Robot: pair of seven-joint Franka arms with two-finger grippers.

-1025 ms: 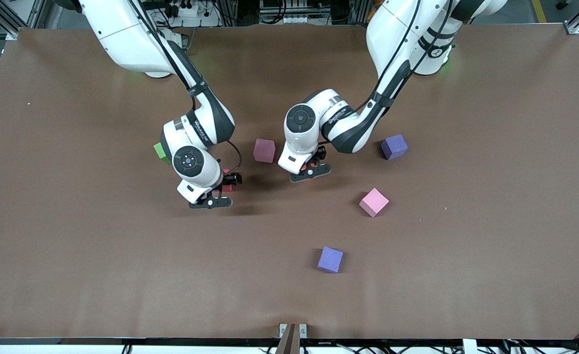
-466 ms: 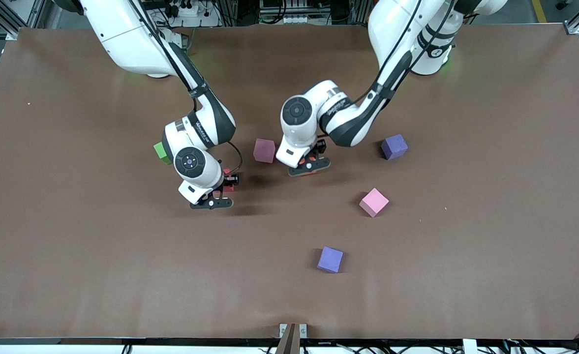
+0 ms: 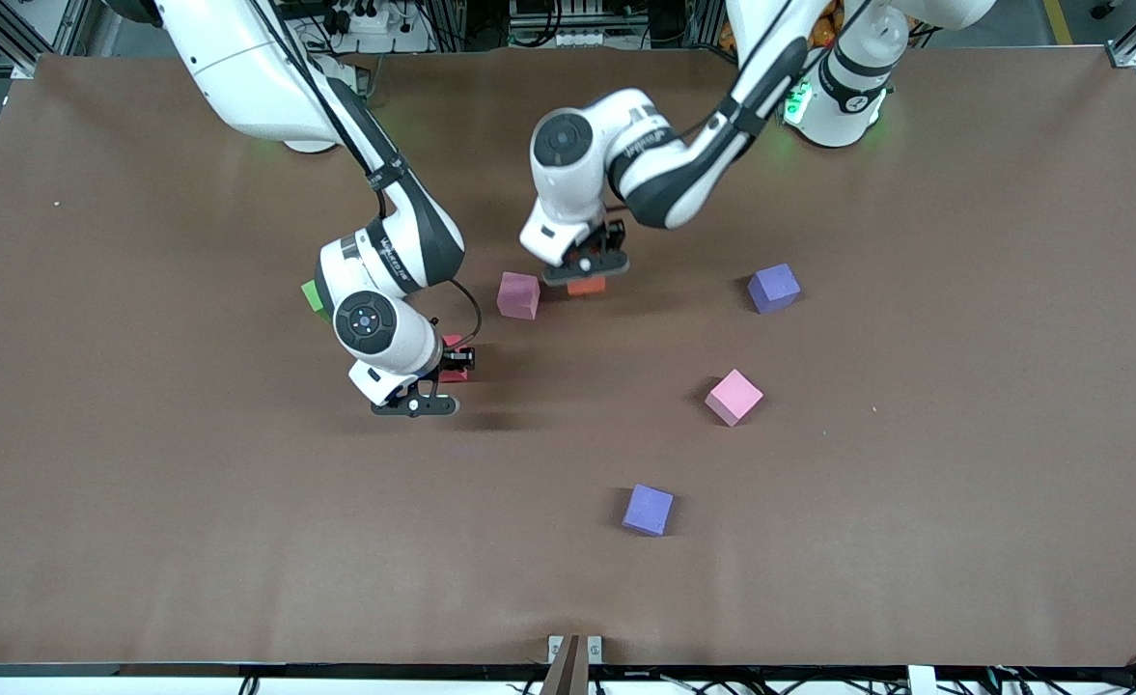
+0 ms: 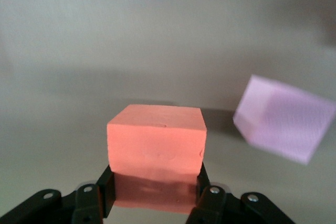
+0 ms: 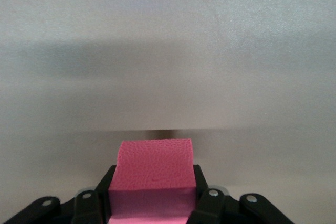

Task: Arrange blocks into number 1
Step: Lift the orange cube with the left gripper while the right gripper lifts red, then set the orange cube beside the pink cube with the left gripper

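Open table across lower frame. Left gripper clamps orange block (mid-frame); right gripper clamps red block.

front: high, facing robots | wrists: close, over own tool | shared: table

Small light lettering runs along the forearm of the right arm and of the left arm, but it cannot be read. The blocks and the counter carry no readable text.
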